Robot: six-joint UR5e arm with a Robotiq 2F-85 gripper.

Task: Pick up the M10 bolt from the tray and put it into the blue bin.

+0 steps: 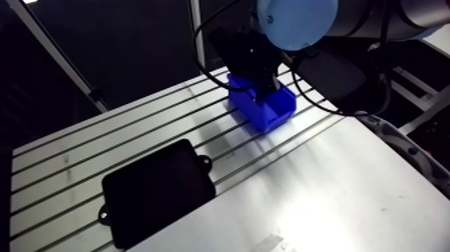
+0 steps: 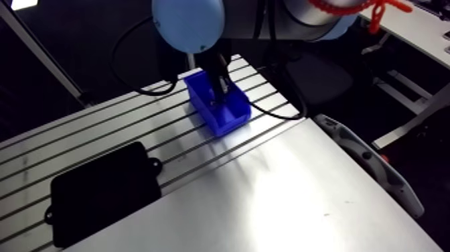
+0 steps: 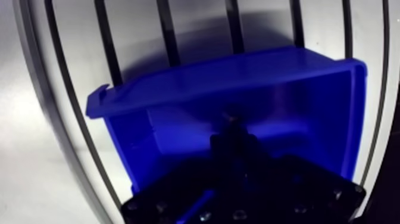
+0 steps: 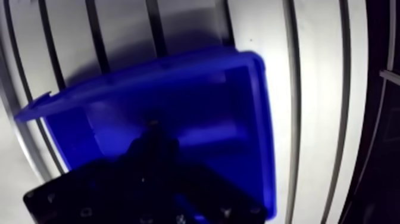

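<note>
The blue bin (image 1: 266, 112) stands on the slotted table, towards its far side. My gripper (image 3: 232, 138) hangs over the bin's open top, its tips down inside the walls (image 3: 238, 68). In the wrist view the two dark fingers meet, and a small dark stub, which looks like the M10 bolt (image 3: 231, 121), sticks out from between their tips above the bin floor. The black tray (image 1: 157, 191) lies flat near the table's front left, well away from the gripper. Nothing shows on the tray's dark surface.
The slotted aluminium table (image 1: 335, 194) has a smooth bright plate at the front right. A grey curved part (image 2: 365, 161) lies off the table's right edge. Dark frame posts rise behind the table at the left.
</note>
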